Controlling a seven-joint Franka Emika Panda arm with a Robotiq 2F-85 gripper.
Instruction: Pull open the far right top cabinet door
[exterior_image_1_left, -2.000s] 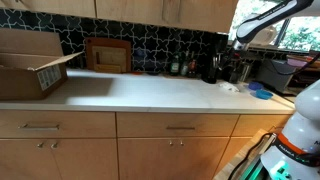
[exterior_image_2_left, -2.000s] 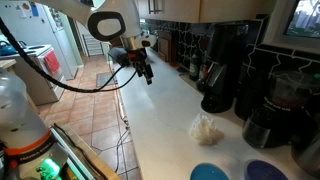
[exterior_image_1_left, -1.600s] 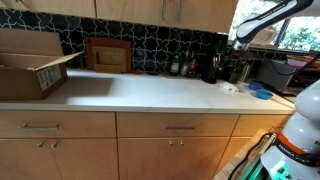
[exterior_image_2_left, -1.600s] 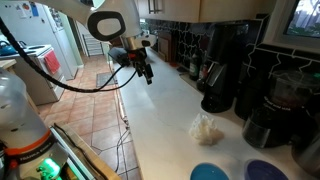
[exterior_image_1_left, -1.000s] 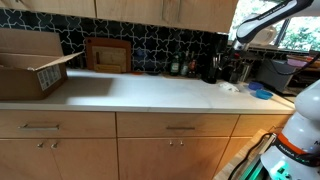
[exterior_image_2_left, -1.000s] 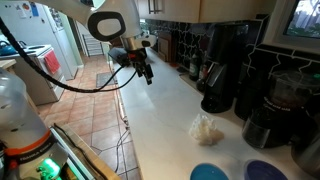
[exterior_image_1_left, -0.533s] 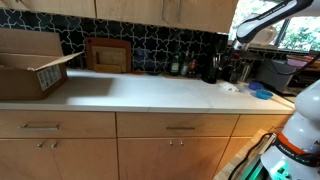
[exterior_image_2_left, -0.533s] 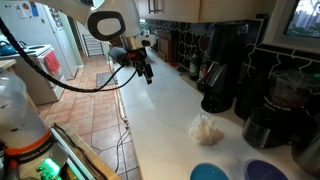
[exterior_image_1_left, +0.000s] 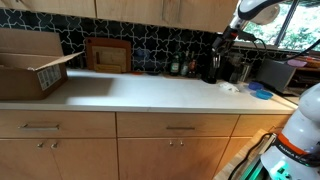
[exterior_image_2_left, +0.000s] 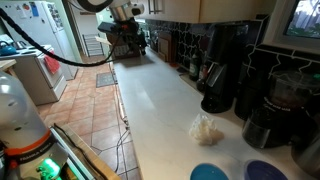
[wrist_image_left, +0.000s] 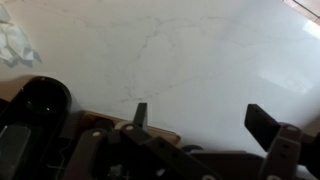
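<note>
1. Far right top cabinet door (exterior_image_1_left: 203, 12) — flat tan wood, shut. It sits on the wall above the black coffee machine (exterior_image_2_left: 218, 62).
2. Gripper (wrist_image_left: 203, 118): wrist view shows the fingers (wrist_image_left: 264, 122) spread apart w/ nothing between them, only white counter (wrist_image_left: 180, 50) underneath.
3. In an exterior view the gripper hangs level with the coffee machine's upper part, just under the door's lower edge. Contact w/ the door: cannot tell.
4. Containers:
   - Open cardboard box (exterior_image_1_left: 30, 62) stands far along the counter from the coffee machine, flaps up, contents not visible.
   - Two blue bowls (exterior_image_2_left: 210, 172) sit on the counter near the coffee machine. They are cropped by the frame edge, so contents cannot be told.
5. Crumpled white paper (exterior_image_2_left: 207, 128) lies on the counter close to the coffee machine, btwn it and the bowls.
6. Wooden tray (exterior_image_1_left: 107, 55) leans on the dark tiled backsplash, btwn the box and the coffee machine.
</note>
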